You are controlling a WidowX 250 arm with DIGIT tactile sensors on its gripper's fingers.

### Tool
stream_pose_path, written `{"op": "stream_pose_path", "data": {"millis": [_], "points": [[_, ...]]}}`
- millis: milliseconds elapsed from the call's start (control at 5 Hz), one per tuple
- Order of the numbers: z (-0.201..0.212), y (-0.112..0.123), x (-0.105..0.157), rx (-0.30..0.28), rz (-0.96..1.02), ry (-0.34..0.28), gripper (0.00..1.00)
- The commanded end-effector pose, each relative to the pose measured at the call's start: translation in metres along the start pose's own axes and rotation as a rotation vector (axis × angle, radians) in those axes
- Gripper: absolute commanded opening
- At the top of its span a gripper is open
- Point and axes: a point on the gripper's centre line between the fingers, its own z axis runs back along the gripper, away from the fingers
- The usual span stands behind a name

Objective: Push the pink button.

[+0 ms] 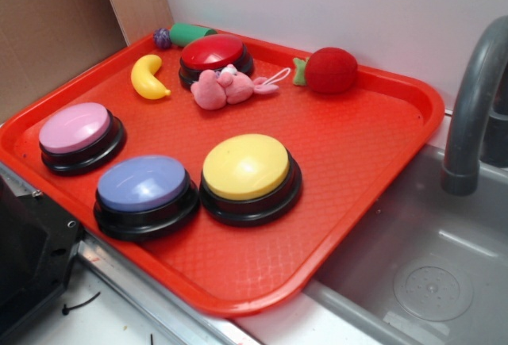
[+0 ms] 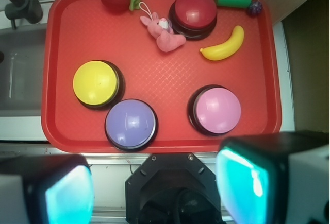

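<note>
The pink button [image 1: 75, 128] [image 2: 218, 110], a pale pink dome on a black base, sits at the near-left corner of the red tray [image 1: 357, 147] [image 2: 154, 80]. My gripper [image 2: 154, 188] is open, high above the robot base [image 2: 175, 188], just off the tray's near edge. Its two teal-padded fingers [image 2: 69, 198] stand wide apart with nothing between them. In the wrist view the pink button lies ahead of the right finger, well below it. The gripper does not show in the exterior view.
On the tray also sit a blue-lavender button [image 1: 143, 184] [image 2: 131, 123], a yellow button [image 1: 247, 167] [image 2: 96, 83], a red button [image 1: 213, 52] [image 2: 194, 9], a pink plush rabbit [image 1: 226, 87], a toy banana [image 1: 148, 77] and a toy strawberry [image 1: 329, 70]. A sink [image 1: 429, 266] with a grey faucet [image 1: 472, 107] lies to the right.
</note>
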Motion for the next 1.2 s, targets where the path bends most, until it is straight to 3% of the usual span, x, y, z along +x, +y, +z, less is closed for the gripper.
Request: {"op": "stream_pose_path", "data": {"millis": [0,200,400,600,1000], "points": [[0.0,0.0,0.0,0.0,0.0,0.0,1.0],[-0.048,0.051,0.025,0.097,0.24,0.11,1.0],[-0.086,0.109,0.032,0.2,0.472,0.197,1.0],[-0.118,0.122,0.025,0.26,0.53,0.188,1.0],[-0.176,0.113,0.007,0.195,0.443,0.11,1.0]]}}
